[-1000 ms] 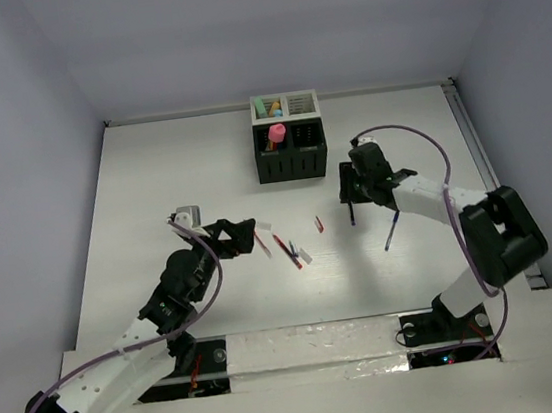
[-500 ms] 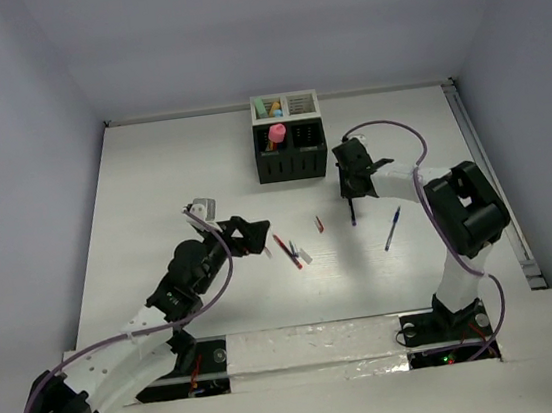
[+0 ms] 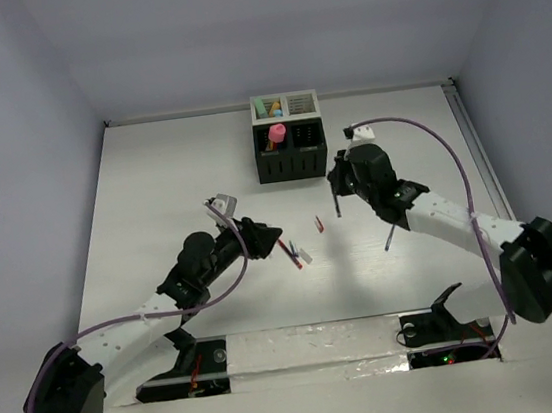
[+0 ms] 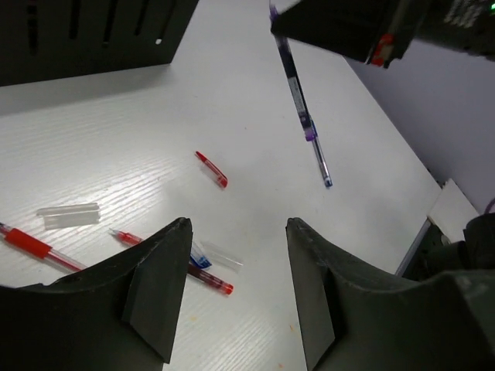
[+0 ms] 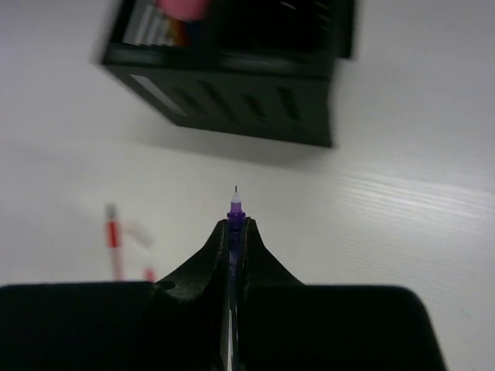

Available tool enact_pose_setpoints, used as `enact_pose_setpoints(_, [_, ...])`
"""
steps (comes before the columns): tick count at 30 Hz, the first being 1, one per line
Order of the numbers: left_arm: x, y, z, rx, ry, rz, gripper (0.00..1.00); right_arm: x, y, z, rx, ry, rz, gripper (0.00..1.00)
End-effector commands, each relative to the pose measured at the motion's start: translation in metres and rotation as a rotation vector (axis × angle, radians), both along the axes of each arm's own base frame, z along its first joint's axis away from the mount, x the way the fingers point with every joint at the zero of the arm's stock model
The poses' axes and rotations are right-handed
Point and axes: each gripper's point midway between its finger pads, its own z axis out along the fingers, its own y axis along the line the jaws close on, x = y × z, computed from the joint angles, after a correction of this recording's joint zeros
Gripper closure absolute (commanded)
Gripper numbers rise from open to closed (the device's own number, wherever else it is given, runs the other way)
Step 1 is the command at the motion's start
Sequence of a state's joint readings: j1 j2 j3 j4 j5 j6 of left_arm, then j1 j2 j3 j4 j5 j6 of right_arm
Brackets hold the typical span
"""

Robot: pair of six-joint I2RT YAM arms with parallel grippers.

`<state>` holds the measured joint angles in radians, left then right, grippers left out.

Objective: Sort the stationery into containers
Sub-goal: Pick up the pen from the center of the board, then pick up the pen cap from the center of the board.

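Right gripper (image 3: 336,183): saw it clenched on a blue-purple pen (image 3: 336,202), with the writing tip poking out just past the fingers in the wrist view. Found the pen clear of the table (image 3: 152,181), hanging tilted with the tip up, just in front of the right corner of the black box (image 3: 293,162). Noted the white box (image 3: 302,104) joined behind the black one, touching it. Spotted a pink marker (image 3: 276,132) standing upright in the left side of the black box, plus light-coloured markers in the left part of the white box. Checked the left gripper (image 4: 237,228): jaws apart, nothing between them, held well above the loose items. Counted a red pen (image 4: 31,247) at the left edge of that view, a clear cap (image 4: 69,215) just beside it, and a second red pen (image 4: 213,280) right at the left finger. Possibly a blue pen lying against that second red one, too hidden to confirm. Saw a red cap (image 4: 211,168) lying apart from these, toward the black box. Also logged a dark pen (image 3: 390,238) flat on the table under the right forearm, well apart from the boxes.
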<state>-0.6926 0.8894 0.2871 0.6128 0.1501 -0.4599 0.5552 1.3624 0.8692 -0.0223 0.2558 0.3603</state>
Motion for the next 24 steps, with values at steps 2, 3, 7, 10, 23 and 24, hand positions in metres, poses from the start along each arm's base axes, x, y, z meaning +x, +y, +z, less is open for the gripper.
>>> enact_pose_setpoints(2, [-0.004,-0.020,0.042,-0.084,-0.105,-0.103,0.49,-0.025,0.092,0.062,0.302,-0.182,0.260,1.00])
enact_pose_setpoints(3, [-0.004,-0.020,0.040,-0.081,-0.100,-0.107,0.43,-0.035,0.109,0.069,0.322,-0.195,0.308,1.00])
enact_pose_setpoints(7, [-0.001,-0.019,0.039,-0.078,-0.098,-0.092,0.32,-0.046,0.143,0.086,0.380,-0.241,0.379,1.00])
enact_pose_setpoints(10, [0.002,-0.018,0.035,-0.068,-0.087,-0.070,0.31,-0.053,0.156,0.089,0.407,-0.248,0.419,1.00])
enact_pose_setpoints(23, [0.014,-0.017,0.023,-0.043,-0.042,-0.021,0.35,-0.079,0.192,0.095,0.499,-0.266,0.518,1.00])
enact_pose_setpoints(24, [0.014,-0.016,0.024,-0.046,-0.043,-0.014,0.39,-0.080,0.192,0.092,0.499,-0.259,0.521,1.00])
